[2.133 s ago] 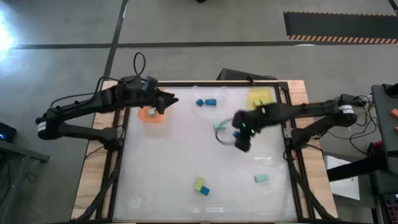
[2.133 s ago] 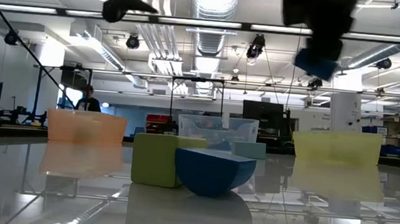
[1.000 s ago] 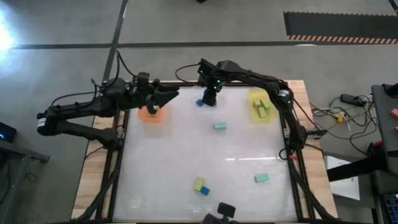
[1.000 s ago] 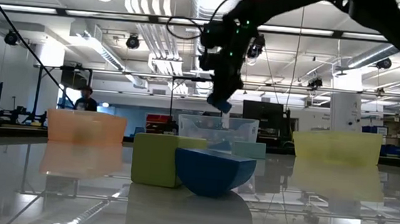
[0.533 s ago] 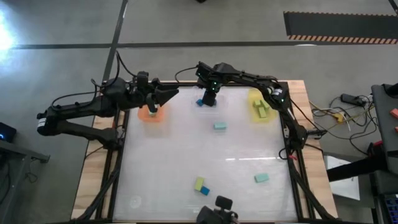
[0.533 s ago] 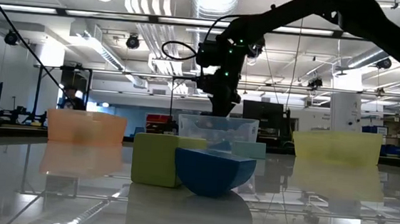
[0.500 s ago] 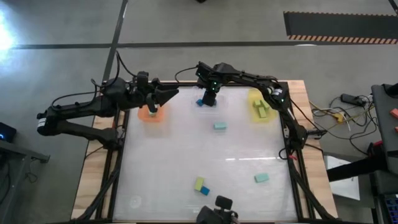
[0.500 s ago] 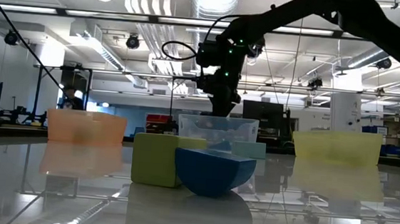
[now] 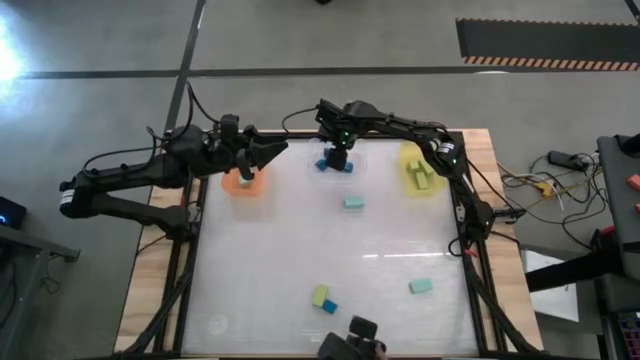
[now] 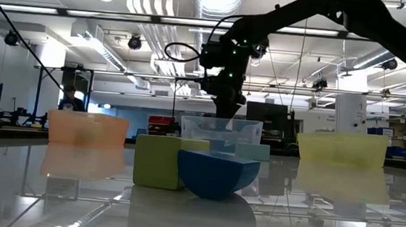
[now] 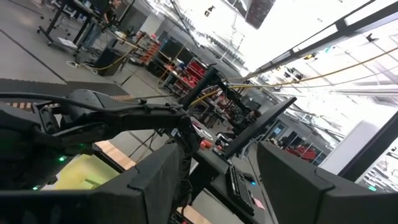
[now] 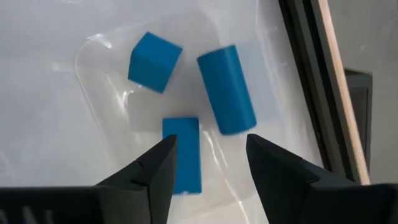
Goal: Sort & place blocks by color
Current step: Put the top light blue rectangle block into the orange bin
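Observation:
My right gripper (image 12: 208,163) (image 9: 340,152) hangs open, pointing down, over the clear tray (image 12: 93,68) (image 9: 322,148) at the table's far edge. Three blue blocks lie on the tray's floor: a cube (image 12: 153,61), a cylinder (image 12: 227,89) and a long block (image 12: 183,155) just below and between the fingers. My left gripper (image 9: 278,150) (image 11: 224,180) waits open in the air above the orange tray (image 9: 243,185), which holds a pale teal block (image 9: 245,178). The yellow tray (image 9: 420,168) holds yellow-green blocks (image 9: 424,176).
Loose on the table lie a teal block (image 9: 353,202) in the middle, another teal block (image 9: 420,286) at the near right, and a yellow-green block (image 9: 319,295) (image 10: 159,161) beside a blue one (image 9: 329,306) (image 10: 216,174) near the front edge.
My right gripper has sunk toward the clear tray with a blue block between its fingers. The block has left the fingers and now lies on the tray's floor beside the other two.

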Controlling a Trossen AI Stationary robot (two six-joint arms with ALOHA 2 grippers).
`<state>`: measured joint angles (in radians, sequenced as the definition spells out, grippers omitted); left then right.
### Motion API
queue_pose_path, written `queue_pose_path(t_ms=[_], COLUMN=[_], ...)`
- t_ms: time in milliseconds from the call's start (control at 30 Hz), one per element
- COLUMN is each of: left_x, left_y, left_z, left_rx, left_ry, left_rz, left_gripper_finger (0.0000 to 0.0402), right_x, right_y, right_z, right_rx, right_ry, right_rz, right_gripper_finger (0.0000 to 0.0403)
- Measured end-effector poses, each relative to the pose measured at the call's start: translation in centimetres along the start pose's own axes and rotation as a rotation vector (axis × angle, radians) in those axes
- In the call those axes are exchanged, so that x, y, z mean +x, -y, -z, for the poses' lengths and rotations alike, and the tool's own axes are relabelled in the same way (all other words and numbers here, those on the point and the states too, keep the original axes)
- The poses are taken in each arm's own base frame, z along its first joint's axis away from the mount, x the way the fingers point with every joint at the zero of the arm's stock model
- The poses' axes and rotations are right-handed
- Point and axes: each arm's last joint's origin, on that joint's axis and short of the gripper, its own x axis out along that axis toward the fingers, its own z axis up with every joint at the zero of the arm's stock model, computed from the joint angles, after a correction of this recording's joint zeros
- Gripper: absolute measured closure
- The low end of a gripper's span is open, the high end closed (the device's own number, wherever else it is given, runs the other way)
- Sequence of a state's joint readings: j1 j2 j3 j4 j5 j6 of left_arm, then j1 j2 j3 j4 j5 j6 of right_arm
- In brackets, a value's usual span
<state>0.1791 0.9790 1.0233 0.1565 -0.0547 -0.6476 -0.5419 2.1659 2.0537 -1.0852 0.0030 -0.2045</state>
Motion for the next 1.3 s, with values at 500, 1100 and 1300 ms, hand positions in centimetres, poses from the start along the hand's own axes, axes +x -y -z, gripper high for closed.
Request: queue_pose_path(t_ms=[500,1100,1300], left_x=[0.1,0.1,0.1], left_y=[-0.5,-0.5,-0.5], left_z=[0.6,0.6,0.7], left_rx=[0.002,0.002,0.002], left_ry=[-0.029,-0.029,-0.031], left_rz=[-0.021,-0.02,-0.021], left_gripper_finger=[0.0201,0.0201,0.0201], right_x=[-9.6,-18.1,-15.4], right_y=[-3.7,-12.1,-13.2], right_z=[2.3,7.9,10.7], right_rx=[0.177,-0.054,-0.069], right_ry=[-0.044,0.249,0.313], right_rz=[-0.239,-0.303,-0.322], right_gripper_finger=[0.0254,0.0272,0.0279])
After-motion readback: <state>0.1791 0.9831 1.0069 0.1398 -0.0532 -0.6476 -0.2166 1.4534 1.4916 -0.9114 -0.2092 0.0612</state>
